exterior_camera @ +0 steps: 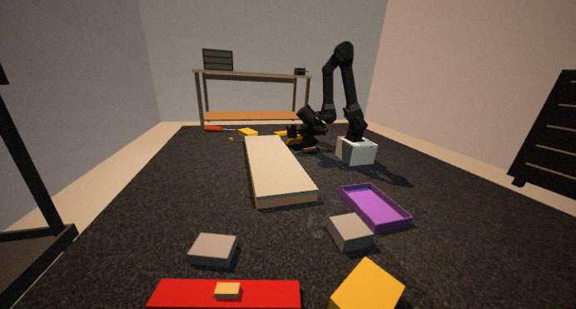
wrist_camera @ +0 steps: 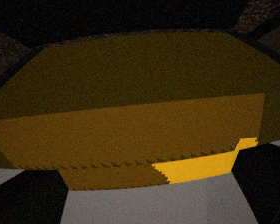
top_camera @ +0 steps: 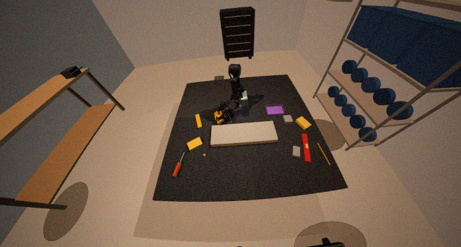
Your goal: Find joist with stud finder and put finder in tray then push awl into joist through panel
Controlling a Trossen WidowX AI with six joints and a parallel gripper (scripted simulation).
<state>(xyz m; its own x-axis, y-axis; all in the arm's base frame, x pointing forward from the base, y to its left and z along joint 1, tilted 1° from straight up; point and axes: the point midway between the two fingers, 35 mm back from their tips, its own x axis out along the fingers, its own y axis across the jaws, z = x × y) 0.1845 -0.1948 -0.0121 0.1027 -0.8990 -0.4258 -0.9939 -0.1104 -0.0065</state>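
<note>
My gripper (top_camera: 222, 115) (exterior_camera: 303, 137) (wrist_camera: 147, 151) is shut on the yellow stud finder (top_camera: 218, 116) (exterior_camera: 295, 141) (wrist_camera: 138, 96). It holds the stud finder low over the dark mat, just behind the left end of the pale floor panel (top_camera: 244, 135) (exterior_camera: 275, 167). The stud finder fills the wrist view, with the two dark fingers at the bottom corners. The purple tray (top_camera: 275, 110) (exterior_camera: 370, 202) is empty and lies right of the robot base. The awl (top_camera: 177, 168) (exterior_camera: 213, 128), with its orange-red handle, lies on the mat's left side, far from the gripper.
Yellow blocks (top_camera: 198, 120) (top_camera: 194, 143) (top_camera: 303, 122), grey blocks (top_camera: 287, 118) (top_camera: 296, 150), a red level (top_camera: 306, 147) and a thin orange stick (top_camera: 323, 153) lie around the panel. The robot stands on a grey base box (exterior_camera: 356, 151). A workbench is left, shelves right.
</note>
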